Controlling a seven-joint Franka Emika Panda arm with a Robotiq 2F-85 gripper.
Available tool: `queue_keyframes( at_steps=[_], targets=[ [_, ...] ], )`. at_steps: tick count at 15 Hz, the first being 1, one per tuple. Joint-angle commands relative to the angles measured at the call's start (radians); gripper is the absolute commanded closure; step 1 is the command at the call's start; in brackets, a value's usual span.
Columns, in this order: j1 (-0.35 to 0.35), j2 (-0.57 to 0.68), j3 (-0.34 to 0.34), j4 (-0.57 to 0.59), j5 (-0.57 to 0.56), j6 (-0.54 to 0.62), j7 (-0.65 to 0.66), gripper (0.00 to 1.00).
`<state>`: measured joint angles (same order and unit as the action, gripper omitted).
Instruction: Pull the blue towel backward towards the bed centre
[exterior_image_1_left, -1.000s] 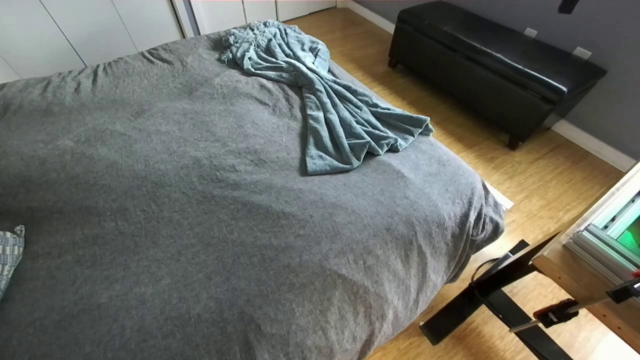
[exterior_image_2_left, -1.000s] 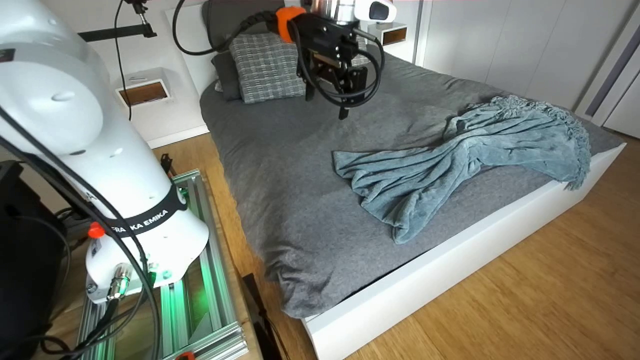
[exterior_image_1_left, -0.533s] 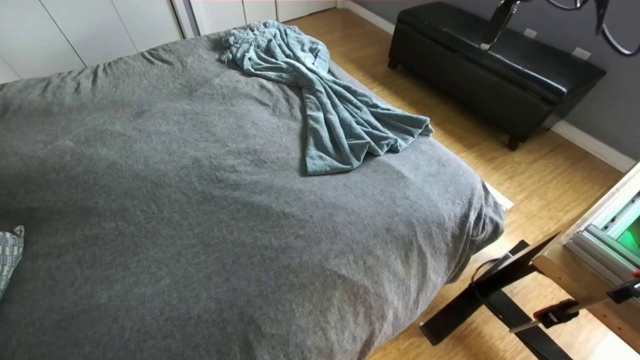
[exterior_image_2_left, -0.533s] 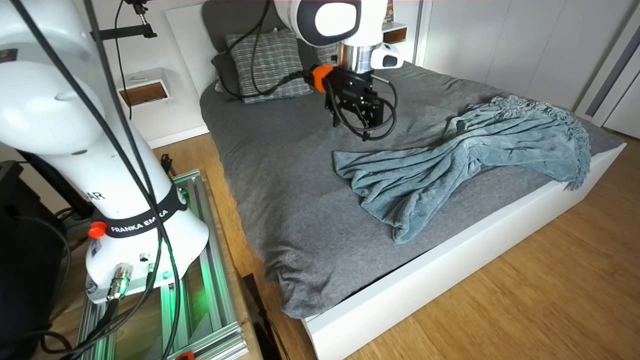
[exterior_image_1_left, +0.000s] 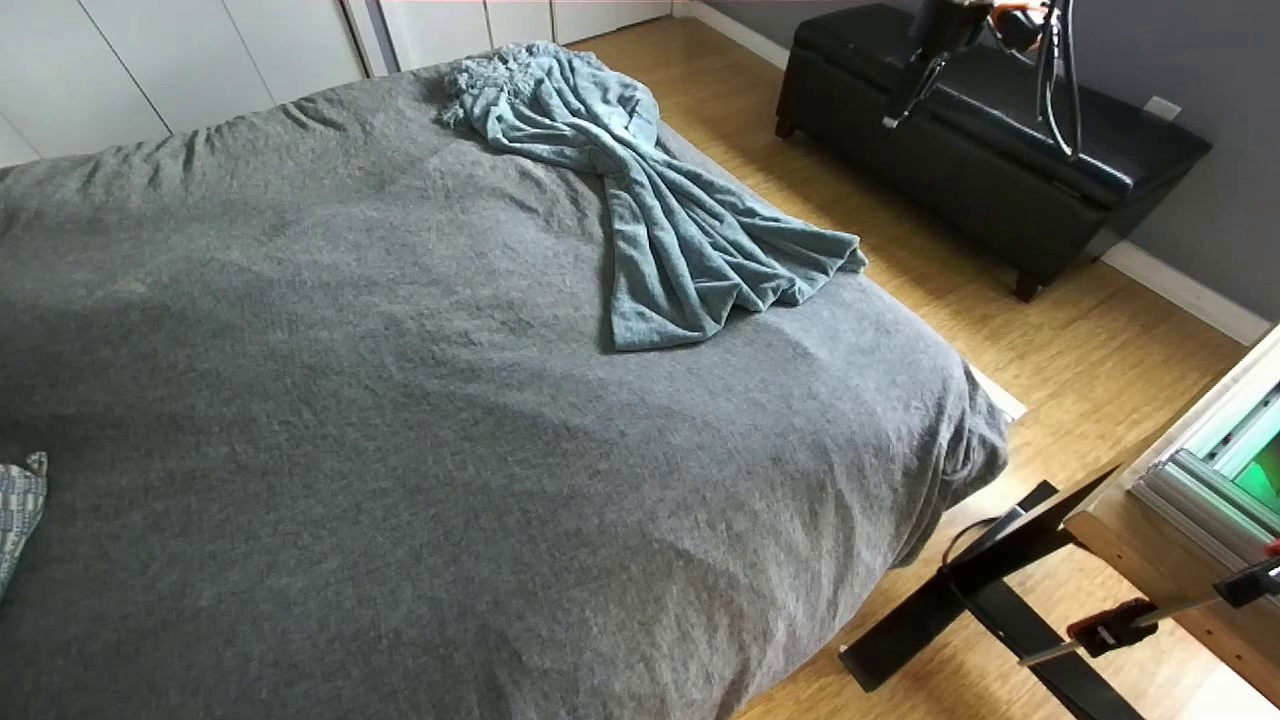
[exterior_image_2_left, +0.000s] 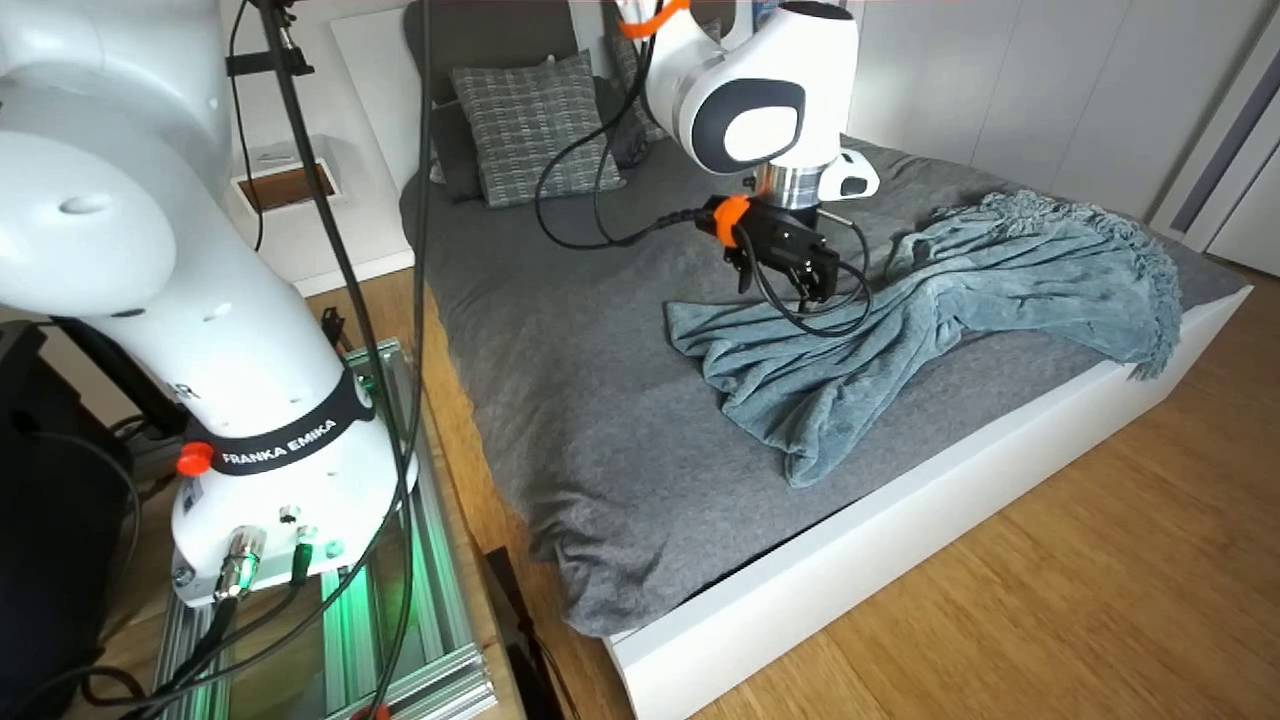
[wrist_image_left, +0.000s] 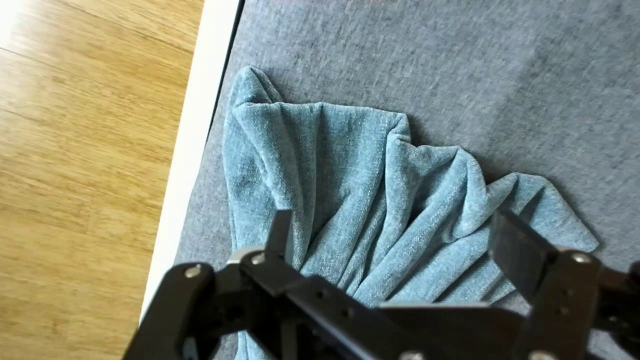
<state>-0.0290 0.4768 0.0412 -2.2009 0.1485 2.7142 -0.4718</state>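
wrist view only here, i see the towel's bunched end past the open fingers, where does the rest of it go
Observer: In an exterior view the blue towel runs along the foot of the bed to a fringe at its far end.
Operator: ok and am i touching it
Observer: No, the gripper is apart from it: an exterior view shows one fingertip in the air, clear of the towel.
Operator: anything at the other end of the bed
Observer: Yes, a patterned grey pillow is propped up there.
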Motion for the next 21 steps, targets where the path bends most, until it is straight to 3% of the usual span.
queue_keyframes(
  at_steps=[1,6,11,21],
  targets=[
    [-0.041,0.017,0.037,0.014,-0.041,0.001,0.028,0.0],
    [-0.04,0.026,0.042,0.03,-0.042,0.001,0.028,0.0],
    [0.003,0.217,-0.016,0.217,-0.134,-0.043,0.149,0.0],
    [-0.05,0.578,-0.001,0.577,-0.19,-0.042,0.133,0.0]
  ],
)
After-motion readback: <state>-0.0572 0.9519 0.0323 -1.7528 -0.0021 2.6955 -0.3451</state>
